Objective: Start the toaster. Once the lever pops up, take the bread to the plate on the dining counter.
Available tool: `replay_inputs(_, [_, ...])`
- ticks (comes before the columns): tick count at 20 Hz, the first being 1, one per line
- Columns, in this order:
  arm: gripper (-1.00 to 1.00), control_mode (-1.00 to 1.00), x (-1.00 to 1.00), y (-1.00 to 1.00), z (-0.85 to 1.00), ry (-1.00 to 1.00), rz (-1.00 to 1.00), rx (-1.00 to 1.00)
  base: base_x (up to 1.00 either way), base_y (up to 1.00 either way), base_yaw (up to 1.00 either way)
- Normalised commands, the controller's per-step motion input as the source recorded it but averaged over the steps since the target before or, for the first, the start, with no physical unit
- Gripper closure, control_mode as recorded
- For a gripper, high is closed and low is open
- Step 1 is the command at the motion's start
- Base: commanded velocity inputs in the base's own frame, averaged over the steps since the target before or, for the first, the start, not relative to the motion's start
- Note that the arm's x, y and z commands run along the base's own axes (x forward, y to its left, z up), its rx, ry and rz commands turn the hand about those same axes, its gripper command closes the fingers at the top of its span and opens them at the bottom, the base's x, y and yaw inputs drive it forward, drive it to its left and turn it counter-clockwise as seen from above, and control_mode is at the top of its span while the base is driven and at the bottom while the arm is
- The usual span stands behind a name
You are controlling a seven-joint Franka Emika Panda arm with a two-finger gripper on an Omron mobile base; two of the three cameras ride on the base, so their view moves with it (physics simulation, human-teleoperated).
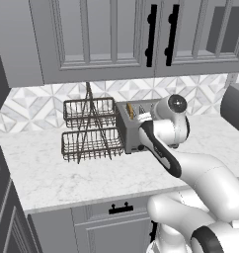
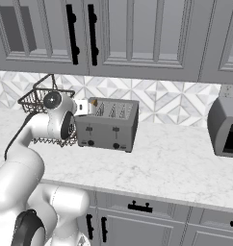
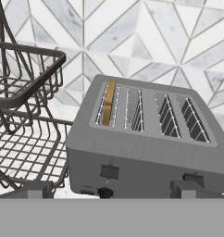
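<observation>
The toaster (image 3: 146, 139) sits just ahead of the tool (image 3: 111, 192), which hangs low before its front face, probably lined up to press a lever. Whether the tool's fingers are parted or closed I cannot tell. The bread (image 3: 108, 102) stands in the toaster's leftmost slot, its golden edge poking up, so it is seated for toasting. The wire basket rack (image 1: 89, 129) stands just left of the toaster on the marble surface (image 2: 186, 163).
</observation>
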Motion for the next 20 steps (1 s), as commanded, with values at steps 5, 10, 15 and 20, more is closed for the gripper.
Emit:
replay_inputs(5, [-1.00,-1.00,0.00,0.00,0.00,0.00,0.00,0.00,0.00,0.00,0.00])
replay_inputs(10, [-1.00,-1.00,0.00,0.00,0.00,0.00,0.00,0.00,0.00,0.00,0.00])
replay_inputs(15, [-1.00,-1.00,0.00,0.00,0.00,0.00,0.00,0.00,0.00,0.00,0.00])
replay_inputs(20, [-1.00,-1.00,0.00,0.00,0.00,0.00,0.00,0.00,0.00,0.00,0.00])
